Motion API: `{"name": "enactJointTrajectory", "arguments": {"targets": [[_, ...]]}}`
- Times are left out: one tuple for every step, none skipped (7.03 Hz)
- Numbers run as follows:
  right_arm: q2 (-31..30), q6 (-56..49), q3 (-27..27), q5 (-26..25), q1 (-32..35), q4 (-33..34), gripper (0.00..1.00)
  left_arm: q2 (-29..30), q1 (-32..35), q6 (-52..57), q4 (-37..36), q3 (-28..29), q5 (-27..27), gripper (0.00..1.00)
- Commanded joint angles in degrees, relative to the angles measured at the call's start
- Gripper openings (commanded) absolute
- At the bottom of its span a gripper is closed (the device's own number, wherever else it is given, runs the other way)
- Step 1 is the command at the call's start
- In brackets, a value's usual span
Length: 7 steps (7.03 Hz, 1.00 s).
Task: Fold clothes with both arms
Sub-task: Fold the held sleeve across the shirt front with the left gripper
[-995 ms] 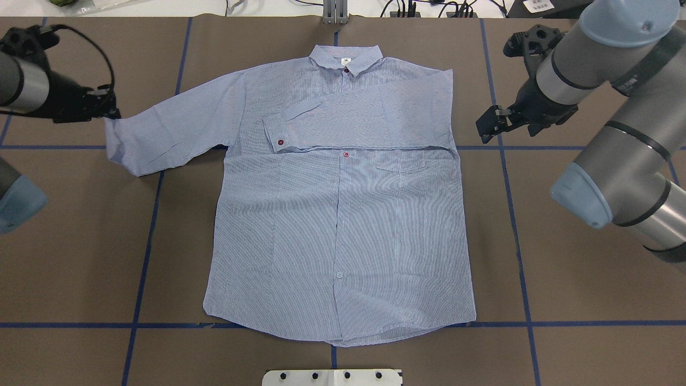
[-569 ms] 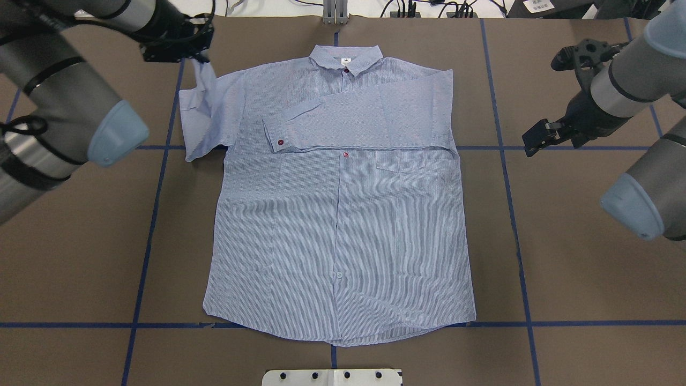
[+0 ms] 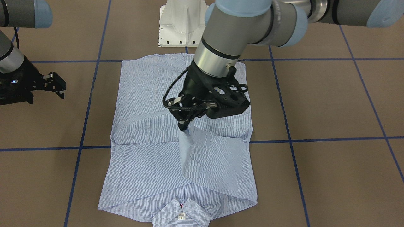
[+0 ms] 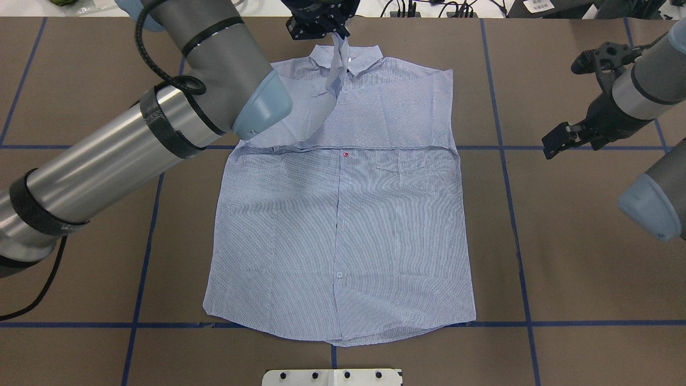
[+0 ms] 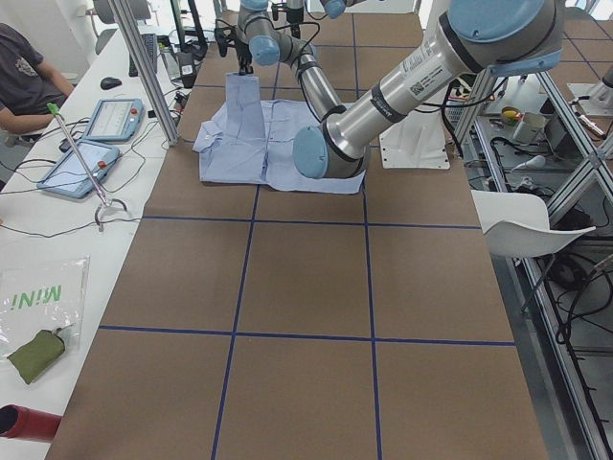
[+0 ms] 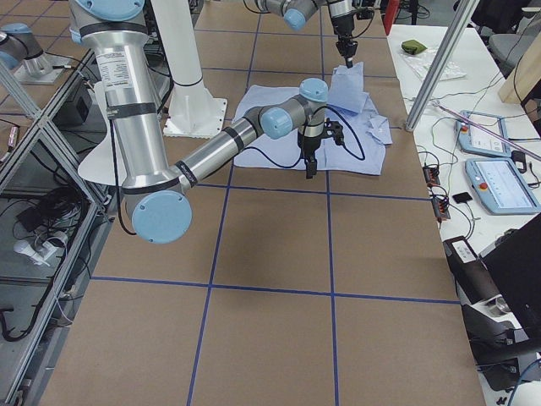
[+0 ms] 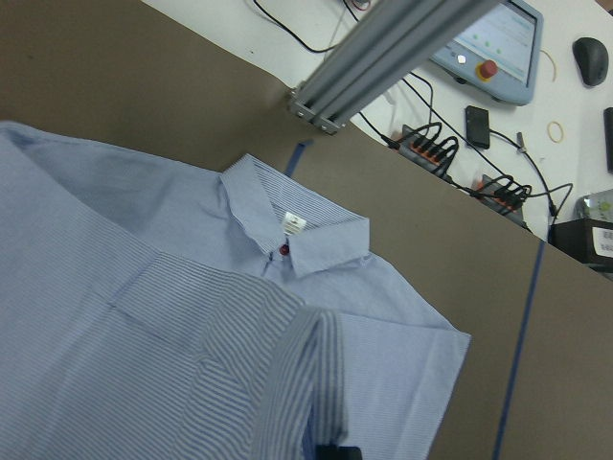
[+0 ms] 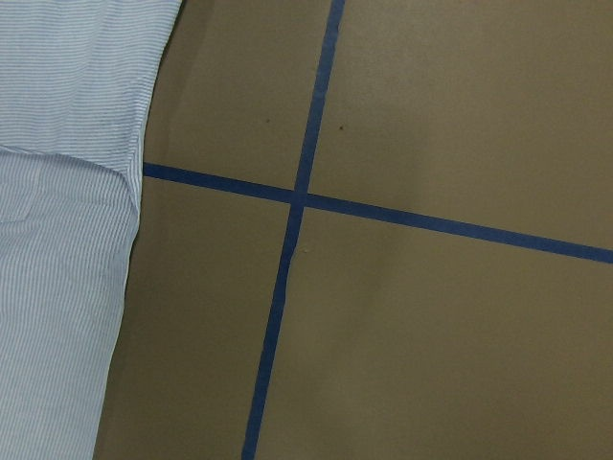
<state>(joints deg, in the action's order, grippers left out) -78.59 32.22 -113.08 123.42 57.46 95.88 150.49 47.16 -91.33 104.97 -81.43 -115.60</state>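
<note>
- Your left gripper (image 3: 185,125) is clamped on 1 sleeve (image 3: 208,160), held up over the shirt (image 4: 343,225), which lies flat on the table (image 4: 563,241) beneath the fingers.
- Your right gripper (image 4: 556,141) hovers beside the shirt's edge, its 2 fingers apart.

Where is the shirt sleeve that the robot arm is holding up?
In the overhead view, the light-blue striped shirt's sleeve hangs from the left arm's black two-finger gripper at the top centre, draped over the shirt's chest beside the collar.
</note>
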Motion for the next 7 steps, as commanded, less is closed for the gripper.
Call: {"name": "enactJointTrajectory", "arguments": {"targets": [[-0.33,-0.05,0.05,-0.02,0.29,0.0,1.0,0.24,-3.11,-1.56,3.47,2.31,0.46,0.0],[-0.33,-0.05,0.14,-0.11,0.29,0.0,1.0,0.15,-4.17,-3.05,7.15,5.37,0.55,0.0],[-0.42,-0.05,0.4,-0.11,0.29,0.0,1.0,0.32,-6.53,-5.15,13.01,9.76,3.25,0.0],[-0.33,0.04,0.66,-0.11,0.29,0.0,1.0,0.59,-10.38,-6.04,18.64,13.89,8.59,0.0],[-0.33,0.13,1.36,-0.11,0.2,0.0,1.0,1.02,-14.25,-6.31,22.87,17.67,11.77,0.0],[-0.16,0.3,1.54,0.24,0.2,0.09,1.0,1.12,-18.55,-5.97,23.26,18.67,12.93,0.0],[0.28,1.09,2.15,1.81,0.2,0.09,1.0,1.55,-21.2,-6.05,24.14,18.33,13.73,0.66]]}}
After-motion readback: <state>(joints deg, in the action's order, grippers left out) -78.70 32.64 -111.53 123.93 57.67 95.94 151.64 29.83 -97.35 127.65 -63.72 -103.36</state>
